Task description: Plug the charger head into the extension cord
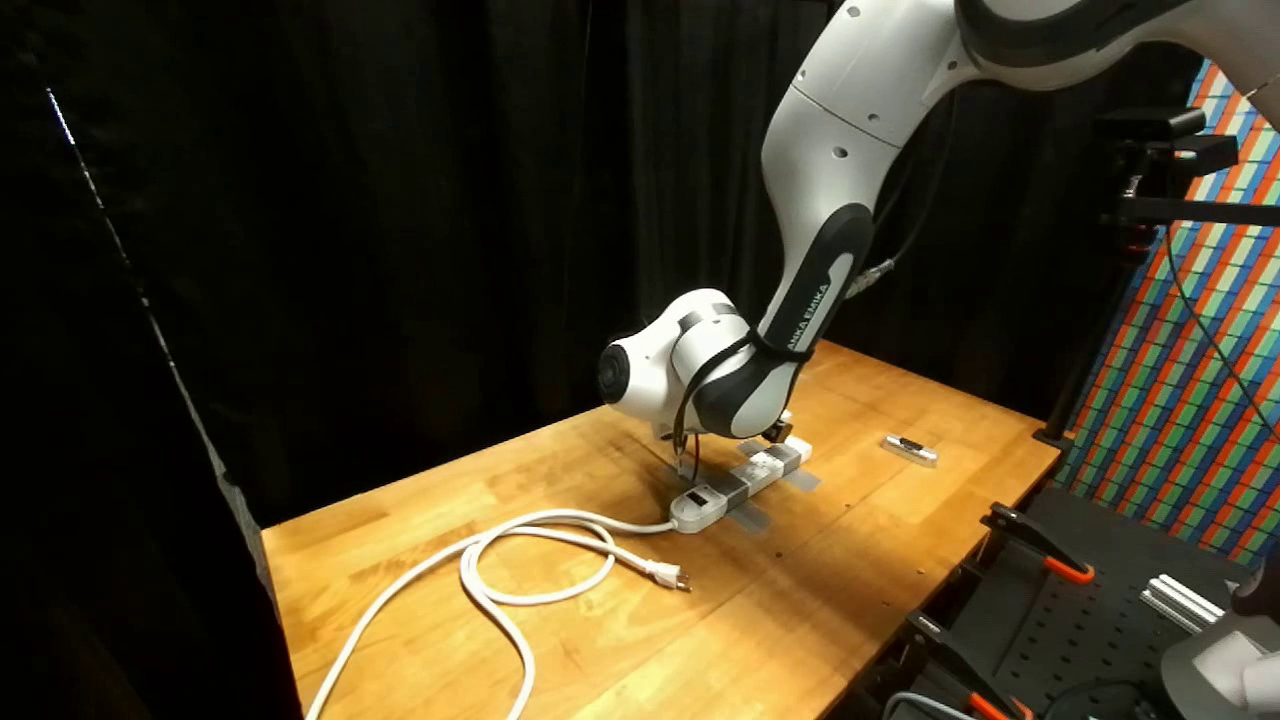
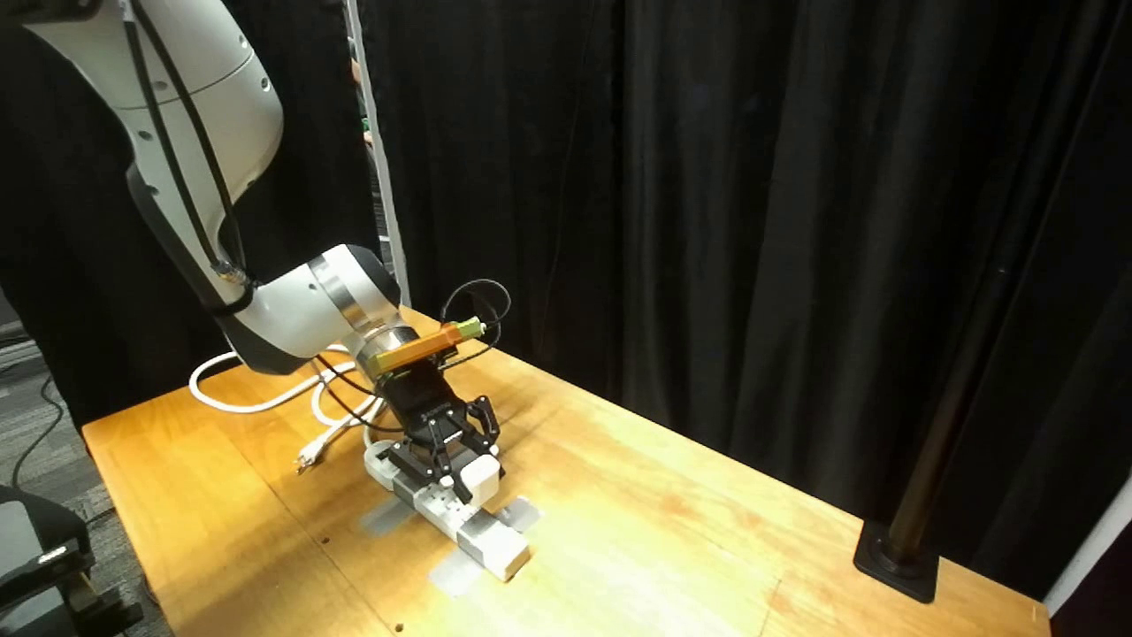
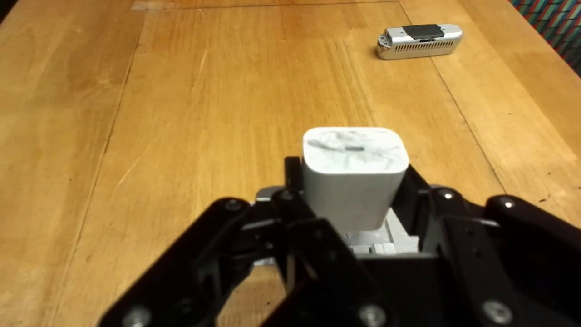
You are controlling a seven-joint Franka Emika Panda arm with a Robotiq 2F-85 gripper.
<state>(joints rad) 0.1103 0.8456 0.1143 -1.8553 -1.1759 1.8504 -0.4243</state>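
Charger head (image 3: 354, 181) clasped between jaws over extension cord (image 2: 439, 510); seating unclear. Slightly misaligned push could twist it loose.

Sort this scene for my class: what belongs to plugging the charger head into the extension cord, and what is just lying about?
Belongs to the job:
charger head
gripper holding it
extension cord

Seemingly just lying about:
silver vented device on the table
white ridged item off the table

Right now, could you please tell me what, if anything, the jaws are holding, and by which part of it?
The charger, gripped between the jaws by two opposite sides, with its slotted face uncovered.
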